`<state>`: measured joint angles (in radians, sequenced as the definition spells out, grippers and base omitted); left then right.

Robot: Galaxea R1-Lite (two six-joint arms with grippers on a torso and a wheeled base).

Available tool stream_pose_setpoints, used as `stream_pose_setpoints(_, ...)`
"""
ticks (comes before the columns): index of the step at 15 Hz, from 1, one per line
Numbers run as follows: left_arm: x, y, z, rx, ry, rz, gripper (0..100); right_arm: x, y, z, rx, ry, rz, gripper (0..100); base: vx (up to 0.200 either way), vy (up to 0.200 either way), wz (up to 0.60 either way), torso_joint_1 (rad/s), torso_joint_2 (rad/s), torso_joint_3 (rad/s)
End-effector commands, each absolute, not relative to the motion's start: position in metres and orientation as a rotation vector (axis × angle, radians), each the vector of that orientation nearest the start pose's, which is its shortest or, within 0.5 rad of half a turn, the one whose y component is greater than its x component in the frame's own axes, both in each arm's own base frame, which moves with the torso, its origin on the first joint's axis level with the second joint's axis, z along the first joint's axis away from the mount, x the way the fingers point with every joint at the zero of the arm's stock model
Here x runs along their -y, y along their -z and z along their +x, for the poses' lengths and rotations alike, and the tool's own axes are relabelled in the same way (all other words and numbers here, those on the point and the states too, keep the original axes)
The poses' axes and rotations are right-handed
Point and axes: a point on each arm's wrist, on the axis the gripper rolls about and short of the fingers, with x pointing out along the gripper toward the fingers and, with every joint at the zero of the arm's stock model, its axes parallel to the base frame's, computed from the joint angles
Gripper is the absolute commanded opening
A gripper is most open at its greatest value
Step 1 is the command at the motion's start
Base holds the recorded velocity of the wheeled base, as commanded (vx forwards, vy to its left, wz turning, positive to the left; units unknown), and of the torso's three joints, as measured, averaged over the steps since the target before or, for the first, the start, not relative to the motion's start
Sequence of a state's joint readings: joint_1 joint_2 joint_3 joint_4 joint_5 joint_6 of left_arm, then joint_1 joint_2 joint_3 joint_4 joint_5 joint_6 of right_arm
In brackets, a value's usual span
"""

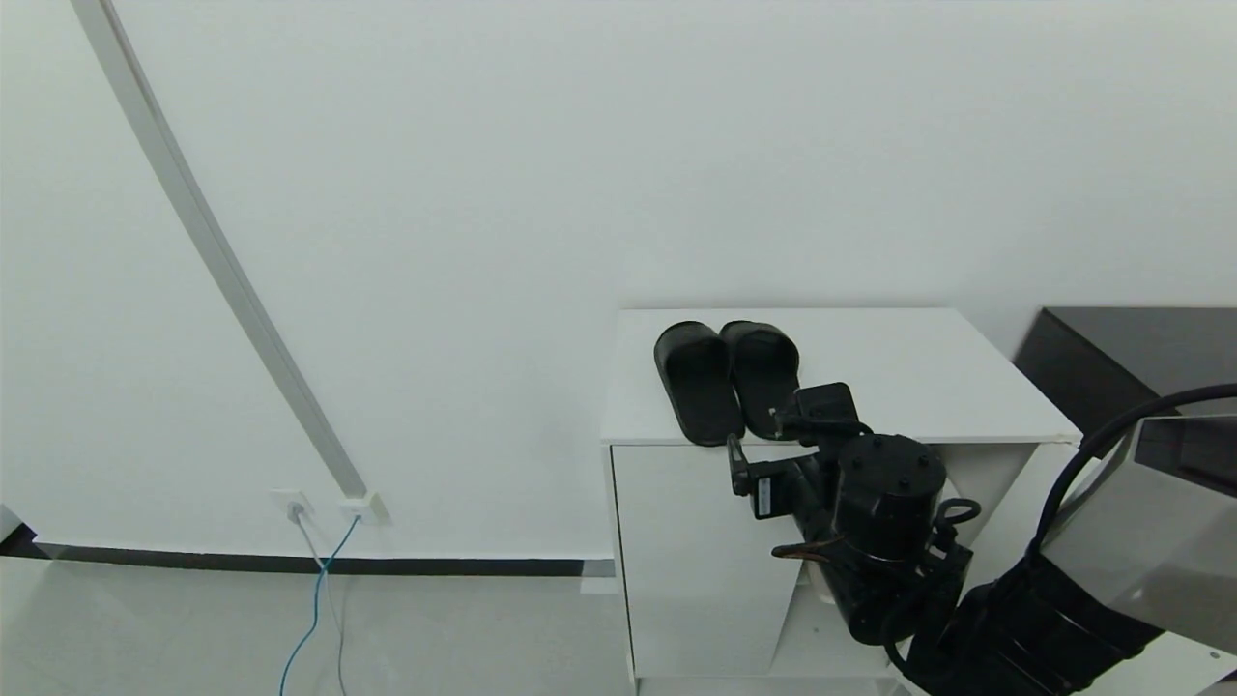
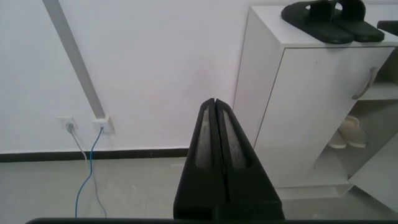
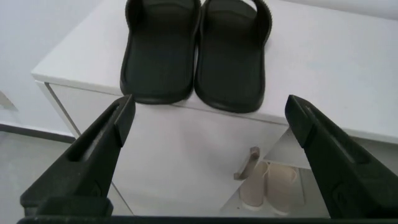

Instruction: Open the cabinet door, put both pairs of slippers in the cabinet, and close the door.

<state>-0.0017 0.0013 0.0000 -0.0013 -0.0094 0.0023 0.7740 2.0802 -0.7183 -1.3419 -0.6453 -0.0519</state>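
Facing the cabinet (image 1: 696,561) front with right gripper (image 3: 209,106), jaws spread wide; left gripper (image 2: 215,106) off the cabinet's left side, jaws pressed together. Pale slippers (image 3: 267,186) on a shelf inside the cabinet. Black slippers (image 1: 727,379) side by side on cabinet top, heels at front edge.

Bright, even light; v. soft shadows.

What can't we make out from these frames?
1. Head view: the right arm hides the open side of the cabinet and one heel of the black slippers.
2. Right wrist view: the handle covers part of the light slippers inside.
3. Left wrist view: the frame edge cuts off the shelves.
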Motion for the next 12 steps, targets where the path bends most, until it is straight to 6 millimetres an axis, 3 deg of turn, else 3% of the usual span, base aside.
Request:
stream_pose_setpoints(1,0.0,-0.076,-0.023,0.0,0.011,0.006,0,-0.238,-0.104,0.263,-0.013,-0.14,-0.066,100,0.0,0.0,0.0,0.168,-0.36,-0.193)
stream_pose_setpoints(3,0.0,-0.076,-0.023,0.0,0.009,-0.003,0,-0.238,-0.106,0.265,-0.002,-0.144,-0.059,100,0.0,0.0,0.0,0.166,-0.37,-0.193)
stream_pose_setpoints(5,0.0,-0.076,-0.023,0.002,0.009,-0.005,0,-0.235,-0.107,0.282,-0.038,-0.119,-0.065,100,0.0,0.0,0.0,0.168,-0.36,-0.188)
stream_pose_setpoints(9,0.0,-0.076,-0.023,0.0,0.011,-0.005,0,-0.246,-0.131,0.295,-0.119,-0.111,-0.005,100,0.0,0.0,0.0,0.037,-0.08,-0.038)
stream_pose_setpoints(12,0.0,-0.076,-0.023,0.0,0.012,-0.005,0,-0.243,-0.143,0.282,-0.237,-0.124,0.039,100,0.067,0.0,0.0,0.002,0.0,0.001)
